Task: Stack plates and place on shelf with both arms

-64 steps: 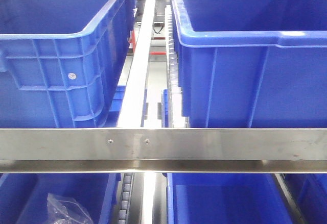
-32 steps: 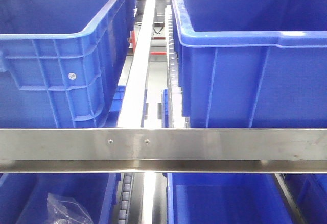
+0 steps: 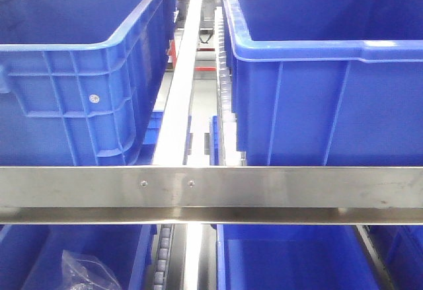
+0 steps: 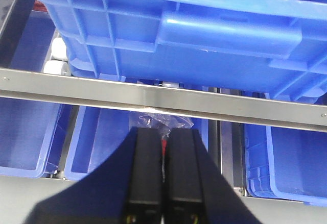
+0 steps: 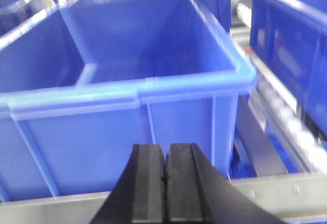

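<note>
Blue plastic bins (image 3: 317, 72) are sitting on a metal shelf rail (image 3: 211, 187), with more bins lying on the level below. One lower bin is holding a clear plastic bag (image 3: 86, 271). Both the left gripper (image 4: 163, 183) and the right gripper (image 5: 164, 183) are hovering before the shelf, fingers pressed together and gripping nothing. No plates are showing in any view.

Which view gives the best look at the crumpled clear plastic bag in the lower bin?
The front view shows the plastic bag best, lying unobstructed in the lower left bin. The left wrist view shows it partly hidden behind the shut left gripper. The right wrist view misses it entirely.
</note>
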`<action>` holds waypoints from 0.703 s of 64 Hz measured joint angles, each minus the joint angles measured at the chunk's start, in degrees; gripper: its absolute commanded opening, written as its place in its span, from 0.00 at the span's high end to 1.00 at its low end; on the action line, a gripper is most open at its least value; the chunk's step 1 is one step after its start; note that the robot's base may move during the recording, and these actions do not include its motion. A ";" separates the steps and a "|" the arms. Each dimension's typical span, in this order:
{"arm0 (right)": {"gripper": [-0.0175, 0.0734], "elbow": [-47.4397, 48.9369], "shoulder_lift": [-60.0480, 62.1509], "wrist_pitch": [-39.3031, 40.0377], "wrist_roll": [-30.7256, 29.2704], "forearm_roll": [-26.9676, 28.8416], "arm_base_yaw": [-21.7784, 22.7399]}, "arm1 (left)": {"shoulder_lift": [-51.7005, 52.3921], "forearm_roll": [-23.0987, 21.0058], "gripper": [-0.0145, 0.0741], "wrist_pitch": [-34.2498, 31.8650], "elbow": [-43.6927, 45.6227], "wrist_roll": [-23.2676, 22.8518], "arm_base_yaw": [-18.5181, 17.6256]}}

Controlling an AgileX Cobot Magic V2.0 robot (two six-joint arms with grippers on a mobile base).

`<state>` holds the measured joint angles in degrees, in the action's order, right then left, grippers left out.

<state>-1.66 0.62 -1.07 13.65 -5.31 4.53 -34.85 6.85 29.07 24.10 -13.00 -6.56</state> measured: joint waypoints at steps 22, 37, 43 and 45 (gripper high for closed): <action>0.75 0.00 0.00 0.63 0.00 0.28 0.00 | 0.00 0.00 0.74 0.00 0.00 0.00 0.00; 0.75 0.00 0.00 0.63 0.00 0.28 0.00 | 0.00 0.00 0.74 0.00 0.00 0.00 0.00; 0.75 0.00 0.00 0.63 0.00 0.28 0.00 | 0.00 0.00 0.74 0.00 0.00 0.00 0.00; 0.75 0.00 0.00 0.63 0.00 0.28 0.00 | 0.00 0.00 0.74 0.00 0.00 0.00 0.00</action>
<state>-1.66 0.62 -0.45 13.65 -5.03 4.53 -34.85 6.85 29.07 24.10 -13.00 -6.56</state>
